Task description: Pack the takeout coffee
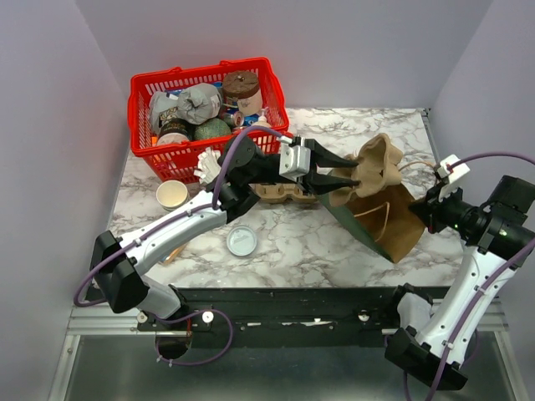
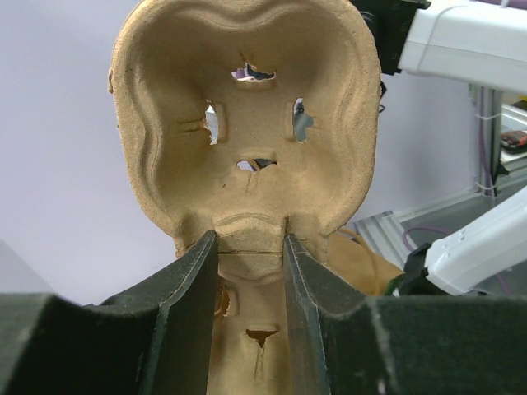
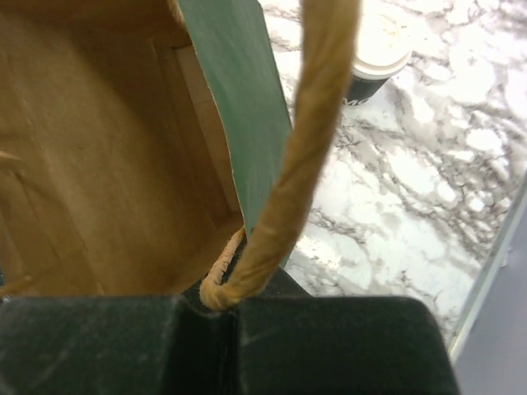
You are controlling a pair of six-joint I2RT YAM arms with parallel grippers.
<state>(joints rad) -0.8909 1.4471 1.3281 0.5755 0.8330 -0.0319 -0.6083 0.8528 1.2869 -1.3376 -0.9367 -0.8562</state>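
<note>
Marble counter (image 1: 334, 242), lilac walls (image 1: 251, 33): left end effector (image 2: 249, 243) clamped a pulp cup carrier (image 2: 247, 115); right end effector (image 3: 230, 309) pinched a bag handle (image 3: 305, 140).

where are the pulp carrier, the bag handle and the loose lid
pulp carrier (image 2: 251, 111): left wrist view, inner wall of its upper pocket
bag handle (image 3: 317, 123): right wrist view, middle of the twisted cord
loose lid (image 1: 242, 241): top view, its centre
</note>
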